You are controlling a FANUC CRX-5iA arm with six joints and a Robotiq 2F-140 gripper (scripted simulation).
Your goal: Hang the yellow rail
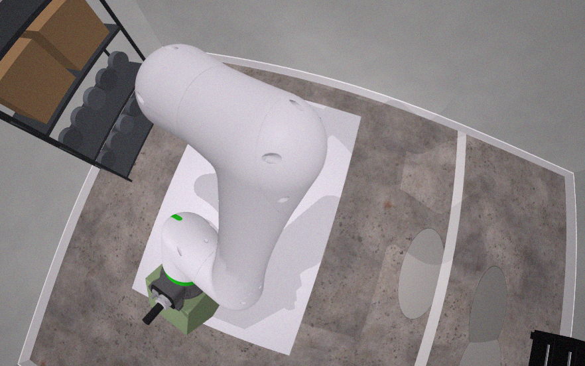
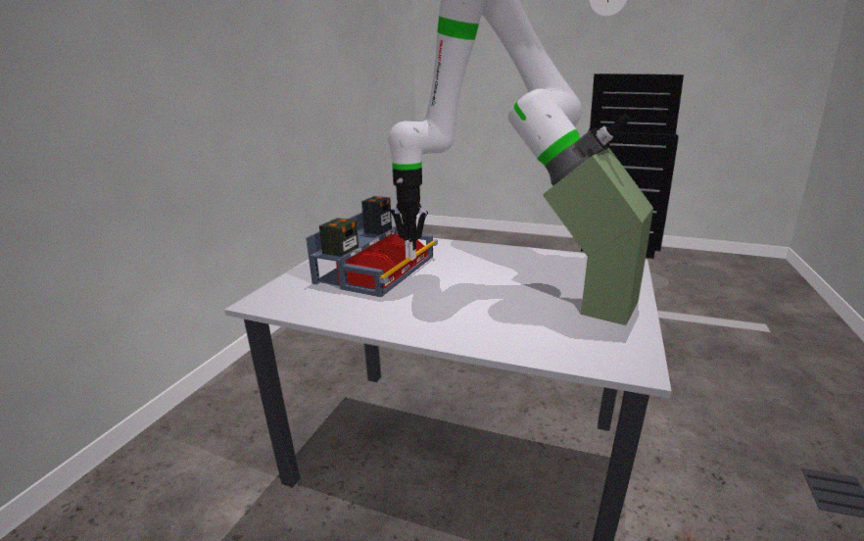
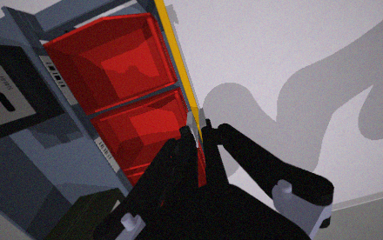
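— Where is the yellow rail [image 3: 178, 65]?
— Clamped in the gripper [image 3: 198, 130], running ahead of it along the front of the red bins [image 3: 117, 61].
— Why held so low?
— Likely to settle it between the hook plates, which can't be made out

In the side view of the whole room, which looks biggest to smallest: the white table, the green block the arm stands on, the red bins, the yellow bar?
1. White table
2. Green block
3. Red bins
4. Yellow rail, a thin strip gripped by the gripper

The bins and rail sit farther from the camera, so they look somewhat smaller.
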